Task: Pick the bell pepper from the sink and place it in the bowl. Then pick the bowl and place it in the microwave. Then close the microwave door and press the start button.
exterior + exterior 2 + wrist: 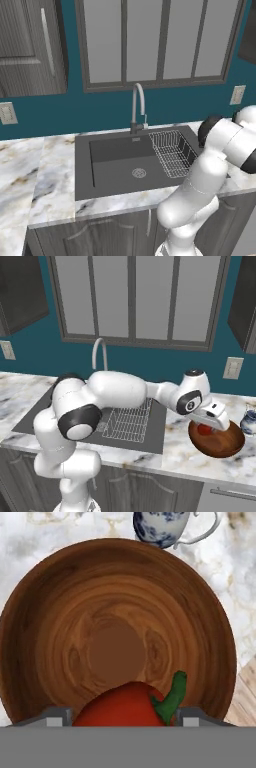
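My gripper (125,716) hangs just above the reddish-brown wooden bowl (45,617), shut on the red bell pepper (122,706), which fills the gap between the two fingertips, green stem to the right. From the right base view the arm reaches right past the sink (156,428), and the gripper (209,425) holds the bell pepper (203,429) low inside the bowl (220,445) on the marble counter. The dark grey sink (117,170) lies empty in the left base view.
A blue-and-white mug (160,526) stands just beyond the bowl's far rim, also at the counter's right edge (249,421). A wire rack (172,150) fills the sink's right side under the curved faucet (138,102). A marble surface (247,687) borders the bowl.
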